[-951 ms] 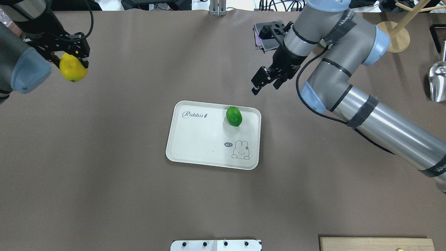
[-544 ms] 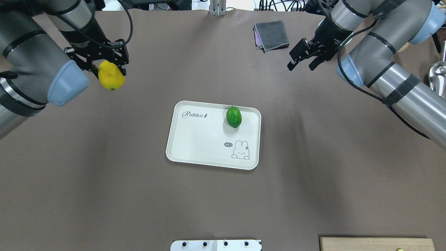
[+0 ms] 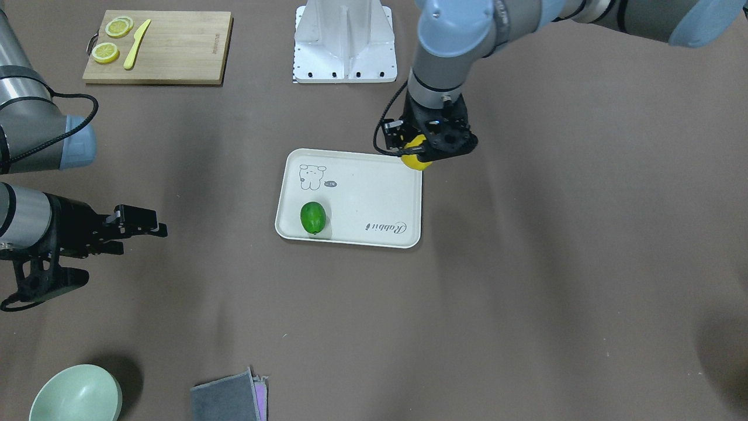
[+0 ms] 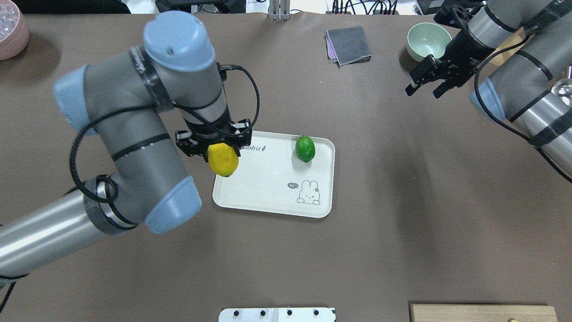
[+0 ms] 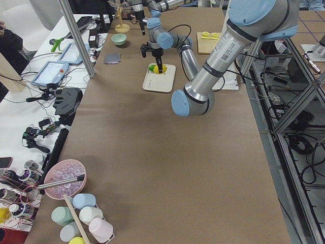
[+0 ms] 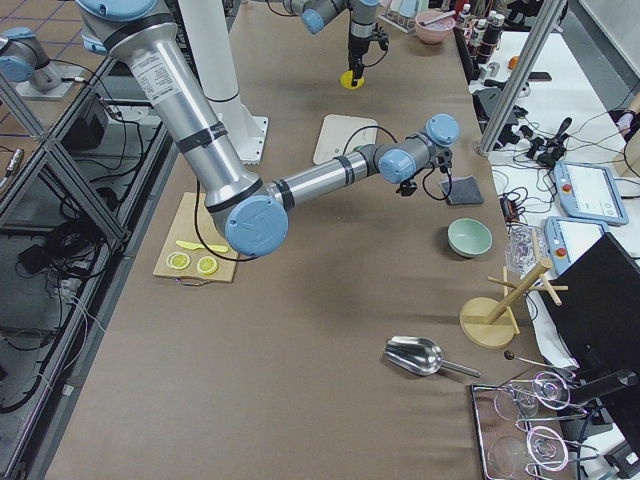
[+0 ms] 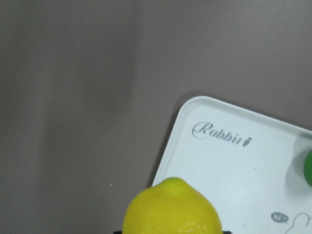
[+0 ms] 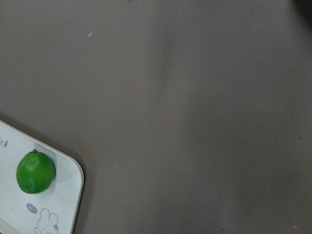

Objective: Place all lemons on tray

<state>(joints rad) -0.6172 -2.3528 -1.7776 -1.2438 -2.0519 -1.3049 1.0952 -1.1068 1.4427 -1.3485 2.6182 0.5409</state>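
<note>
My left gripper (image 4: 213, 147) is shut on the yellow lemon (image 4: 222, 160) and holds it in the air over the left edge of the cream-white Rabbit tray (image 4: 250, 192). The yellow lemon also shows in the front view (image 3: 416, 160) and the left wrist view (image 7: 171, 208). The green lemon (image 4: 305, 148) lies on the tray near its far right corner, seen too in the front view (image 3: 313, 217) and the right wrist view (image 8: 35, 172). My right gripper (image 4: 424, 87) is open and empty, up over the table at the far right, well away from the tray.
A folded grey cloth (image 4: 347, 44) and a pale green bowl (image 4: 428, 39) sit at the far side. A wooden cutting board (image 3: 156, 47) with lemon slices and a yellow knife lies at the near right. A pink bowl (image 4: 12, 33) stands far left.
My left gripper has carried the yellow lemon from the far left to the tray's left edge. My right gripper has pulled back to the far right. The green lemon stays on the tray.
</note>
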